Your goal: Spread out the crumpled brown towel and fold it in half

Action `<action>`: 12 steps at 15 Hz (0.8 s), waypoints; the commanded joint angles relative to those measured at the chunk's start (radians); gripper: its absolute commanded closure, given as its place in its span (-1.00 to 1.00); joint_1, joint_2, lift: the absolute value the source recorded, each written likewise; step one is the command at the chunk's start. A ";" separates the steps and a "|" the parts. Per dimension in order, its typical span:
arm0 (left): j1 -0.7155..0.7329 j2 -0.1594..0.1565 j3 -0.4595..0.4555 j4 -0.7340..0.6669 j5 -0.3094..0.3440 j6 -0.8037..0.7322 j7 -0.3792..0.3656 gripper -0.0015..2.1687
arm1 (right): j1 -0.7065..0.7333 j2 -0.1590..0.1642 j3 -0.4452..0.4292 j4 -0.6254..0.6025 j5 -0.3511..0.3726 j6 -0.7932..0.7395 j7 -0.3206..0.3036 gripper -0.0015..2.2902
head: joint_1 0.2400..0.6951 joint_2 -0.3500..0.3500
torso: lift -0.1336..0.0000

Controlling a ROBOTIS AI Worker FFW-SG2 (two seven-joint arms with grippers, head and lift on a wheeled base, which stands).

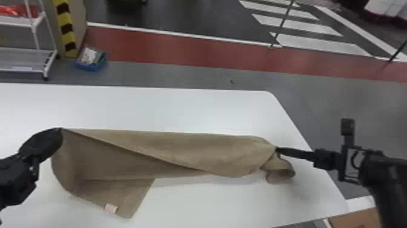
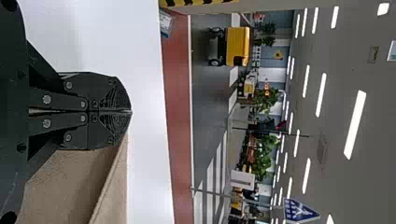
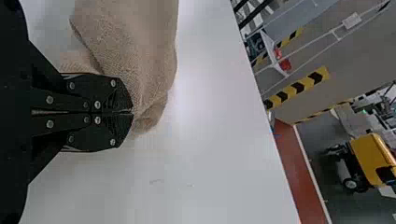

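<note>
The brown towel [image 1: 181, 151] is cloth, matt and coarsely woven (almost like burlap near the right end effector [image 1: 277, 149]). The bench [image 1: 151, 109] looks smooth — white, with a soft sheen. Both end effectors are matt black, dotted with shiny, metallic-looking screws [image 3: 97, 104] — and finely ridged toward the tips.

The right gripper [image 1: 278, 149] — jaws together — pinches the brown towel [image 3: 140, 46] over the table [image 3: 219, 154].

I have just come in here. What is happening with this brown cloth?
A robot holds a brown cloth towel over a white table. Its black left gripper is shut on one end, its black right gripper near the other. The towel stretches between them, with an overlapping diagonal edge; it is not spread flat yet.
</note>
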 commanded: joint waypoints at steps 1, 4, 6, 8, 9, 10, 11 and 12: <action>-0.004 0.004 0.000 0.003 0.000 0.000 0.000 0.90 | -0.036 -0.008 0.001 0.131 -0.005 -0.112 -0.043 0.13 | 1.00 -0.88 | -0.80; -0.002 0.004 0.008 0.003 0.003 -0.012 0.006 0.90 | -0.018 -0.020 -0.070 0.111 -0.056 -0.088 -0.010 0.13 | 1.00 -0.91 | -0.80; 0.005 0.005 0.026 -0.002 0.008 -0.021 0.006 0.90 | 0.051 -0.023 -0.141 -0.044 -0.128 0.069 0.032 0.13 | 1.00 -0.93 | -0.80; 0.008 0.005 0.049 -0.011 0.034 -0.018 -0.001 0.90 | 0.125 -0.023 -0.222 -0.247 -0.203 0.274 0.070 0.13 | 1.00 -0.94 | -0.80; 0.012 0.005 0.062 -0.022 0.046 -0.018 -0.008 0.90 | 0.166 -0.026 -0.266 -0.360 -0.244 0.388 0.087 0.13 | 1.00 -0.94 | -0.80; 0.021 0.005 0.083 -0.040 0.066 -0.012 -0.017 0.90 | 0.204 -0.026 -0.309 -0.465 -0.287 0.510 0.107 0.13 | 1.00 -0.93 | -0.80; 0.035 0.007 0.105 -0.060 0.095 -0.009 -0.040 0.90 | 0.241 -0.024 -0.345 -0.555 -0.326 0.599 0.115 0.13 | 1.00 -0.92 | -0.80; 0.058 0.010 0.144 -0.088 0.131 -0.006 -0.072 0.90 | 0.281 -0.023 -0.381 -0.636 -0.375 0.688 0.118 0.13 | 1.00 -0.91 | -0.80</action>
